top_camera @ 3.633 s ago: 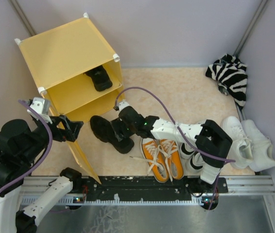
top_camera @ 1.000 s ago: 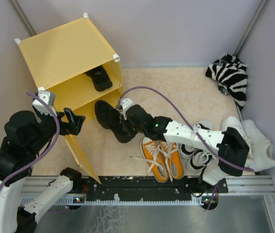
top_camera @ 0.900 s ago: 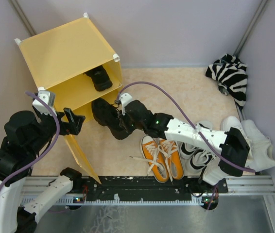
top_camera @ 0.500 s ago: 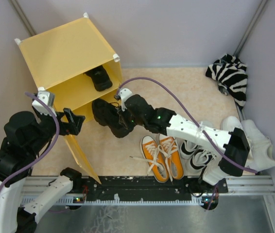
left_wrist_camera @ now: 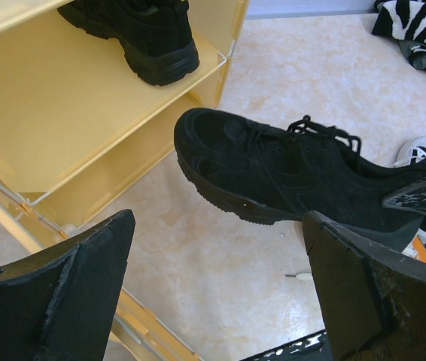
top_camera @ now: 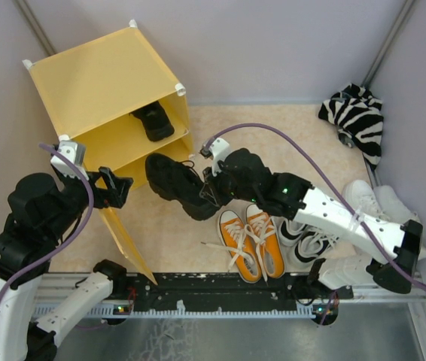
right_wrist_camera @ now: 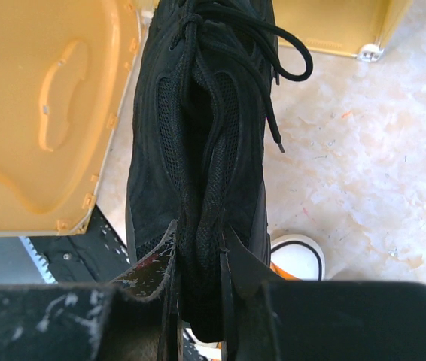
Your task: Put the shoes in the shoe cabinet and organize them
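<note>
The yellow shoe cabinet (top_camera: pixel 100 83) stands at the back left with its door panel (top_camera: pixel 126 241) swung open. One chunky black shoe (top_camera: pixel 153 120) lies on its inner shelf, also in the left wrist view (left_wrist_camera: pixel 141 34). My right gripper (top_camera: pixel 211 189) is shut on the collar of the second black shoe (top_camera: pixel 174 184), holding it just in front of the cabinet opening; in the right wrist view the shoe (right_wrist_camera: pixel 202 150) hangs from the pinched collar at the right gripper (right_wrist_camera: pixel 198 263). My left gripper (top_camera: pixel 115 188) is open and empty beside the door, its fingers (left_wrist_camera: pixel 62 293) spread wide.
Orange sneakers (top_camera: pixel 252 242) with white laces lie at the front centre. Black-and-white sneakers (top_camera: pixel 303 239) and white sneakers (top_camera: pixel 394 214) lie to their right. A zebra-striped cloth bundle (top_camera: pixel 357 116) sits at the back right corner. The arm rail (top_camera: pixel 220 289) runs along the near edge.
</note>
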